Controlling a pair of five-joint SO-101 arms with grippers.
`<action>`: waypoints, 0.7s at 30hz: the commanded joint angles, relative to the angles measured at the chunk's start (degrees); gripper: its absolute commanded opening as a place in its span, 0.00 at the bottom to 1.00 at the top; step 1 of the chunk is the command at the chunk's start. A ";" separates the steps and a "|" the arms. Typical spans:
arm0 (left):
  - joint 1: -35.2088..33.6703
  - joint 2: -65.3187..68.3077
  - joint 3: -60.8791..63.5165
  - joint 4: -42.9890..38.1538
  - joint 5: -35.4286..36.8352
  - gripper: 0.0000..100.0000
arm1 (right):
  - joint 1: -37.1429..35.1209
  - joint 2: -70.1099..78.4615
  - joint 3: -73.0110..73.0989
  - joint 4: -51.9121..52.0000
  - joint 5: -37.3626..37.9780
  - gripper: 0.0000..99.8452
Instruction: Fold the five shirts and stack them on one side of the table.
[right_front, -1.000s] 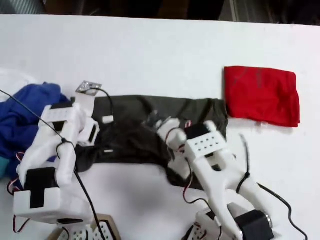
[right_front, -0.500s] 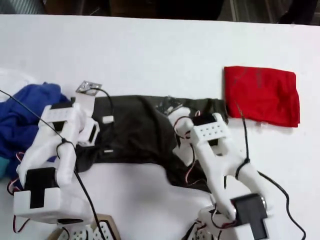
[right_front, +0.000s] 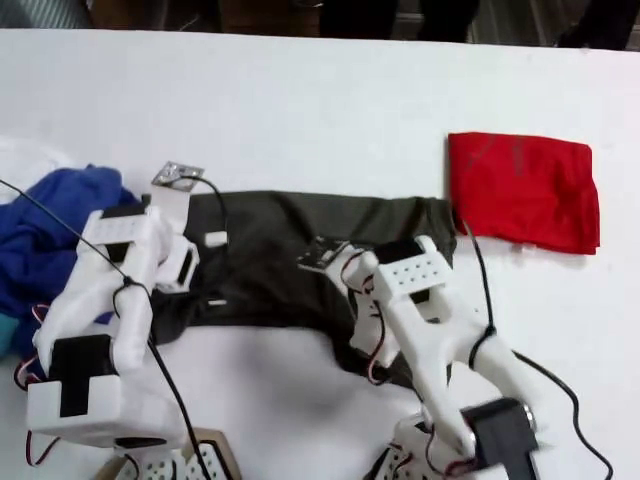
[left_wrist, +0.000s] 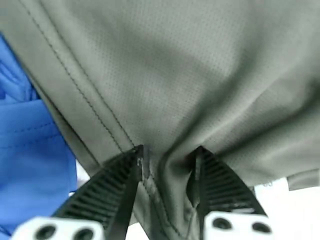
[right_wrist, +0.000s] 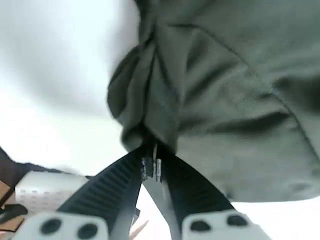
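Toward the near edge of the surface (right_front: 300, 90), my left tool (left_wrist: 168, 154) and right tool (right_wrist: 152, 161) each pinch the dark shirt (right_front: 280, 225) thinly, so a tug could slip it free.

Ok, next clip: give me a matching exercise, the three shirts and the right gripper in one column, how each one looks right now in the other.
Things:
1. red cloth shirt
2. dark grey cloth shirt
3. blue cloth shirt
4. right gripper

States:
A. crumpled in a loose heap
B. shut on a gathered edge of cloth
C. folded into a neat rectangle
D. stretched out in a long band

Pairs: 1-C, 2-D, 3-A, 4-B
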 joint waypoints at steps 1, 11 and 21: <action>0.62 0.53 0.04 -2.64 0.53 0.17 | 1.01 -8.22 -2.55 1.54 1.23 0.02; 0.62 0.53 0.04 -2.64 0.53 0.17 | 5.05 -6.99 -0.79 -11.65 -8.00 0.02; 0.62 0.53 0.04 -2.64 0.53 0.17 | -6.81 1.10 0.53 -7.60 -8.00 0.02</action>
